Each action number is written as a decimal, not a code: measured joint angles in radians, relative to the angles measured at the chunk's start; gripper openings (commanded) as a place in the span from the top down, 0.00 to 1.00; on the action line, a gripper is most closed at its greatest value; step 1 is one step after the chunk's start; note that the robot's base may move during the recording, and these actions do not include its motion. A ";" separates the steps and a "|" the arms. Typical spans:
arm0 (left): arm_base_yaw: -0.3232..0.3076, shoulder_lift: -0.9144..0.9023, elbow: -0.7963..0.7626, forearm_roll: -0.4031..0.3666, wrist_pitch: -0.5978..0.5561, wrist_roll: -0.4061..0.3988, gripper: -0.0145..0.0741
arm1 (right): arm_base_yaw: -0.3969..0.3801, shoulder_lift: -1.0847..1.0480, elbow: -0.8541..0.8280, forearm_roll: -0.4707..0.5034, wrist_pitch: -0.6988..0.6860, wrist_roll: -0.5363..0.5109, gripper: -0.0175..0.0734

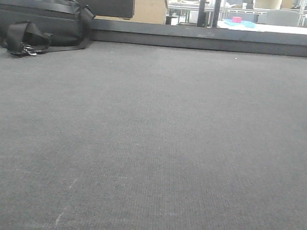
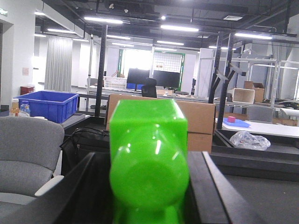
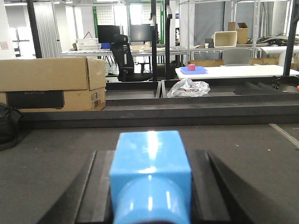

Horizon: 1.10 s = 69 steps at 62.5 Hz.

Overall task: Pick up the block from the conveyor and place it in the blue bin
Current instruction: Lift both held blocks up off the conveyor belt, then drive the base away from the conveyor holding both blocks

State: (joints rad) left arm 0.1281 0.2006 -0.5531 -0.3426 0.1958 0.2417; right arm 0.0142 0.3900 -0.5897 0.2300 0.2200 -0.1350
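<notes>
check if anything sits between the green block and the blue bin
A grey chair stands in front of and below the blue bin, left of the green block; the bin's rim shows above the chair.

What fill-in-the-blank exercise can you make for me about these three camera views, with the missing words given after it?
1. At the left gripper, the block between the fingers is ____.
2. At the right gripper, the block between the fingers is ____.
3. In the front view, the black bag lies at the far ____ corner of the conveyor.

Missing words: green; blue; left.
</notes>
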 measured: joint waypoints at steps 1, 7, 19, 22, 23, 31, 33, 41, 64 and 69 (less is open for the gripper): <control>0.000 0.000 0.000 0.000 0.000 0.000 0.96 | 0.000 0.000 0.000 0.000 0.000 0.000 0.98; 0.000 0.000 0.000 0.000 0.000 0.000 0.96 | 0.000 0.000 0.000 0.000 0.000 0.000 0.98; 0.000 0.000 0.000 0.000 0.000 0.000 0.96 | 0.000 0.000 0.000 0.000 0.000 0.000 0.98; 0.000 0.000 0.000 0.000 0.000 0.000 0.96 | 0.000 0.000 0.000 0.000 0.000 0.000 0.98; 0.000 0.000 0.000 0.000 0.000 0.000 0.96 | 0.000 0.000 0.000 0.000 0.000 0.000 0.98; 0.000 0.000 0.000 0.000 0.000 0.000 0.96 | 0.000 0.000 0.000 0.000 0.000 0.000 0.98; 0.000 0.000 0.000 0.000 0.000 0.000 0.96 | 0.000 0.000 0.000 0.000 0.000 0.000 0.98; 0.000 0.000 0.000 0.000 0.000 0.000 0.96 | 0.000 0.000 0.000 0.000 0.000 0.000 0.98; 0.000 -0.002 0.000 0.000 0.000 0.000 0.96 | 0.000 0.000 0.000 0.000 0.000 -0.002 0.98; 0.000 -0.002 0.000 0.000 0.000 0.000 0.96 | 0.000 0.000 0.000 0.000 0.000 -0.002 0.98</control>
State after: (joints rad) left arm 0.1281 0.1990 -0.5531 -0.3426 0.1958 0.2417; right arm 0.0142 0.3900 -0.5897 0.2300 0.2200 -0.1370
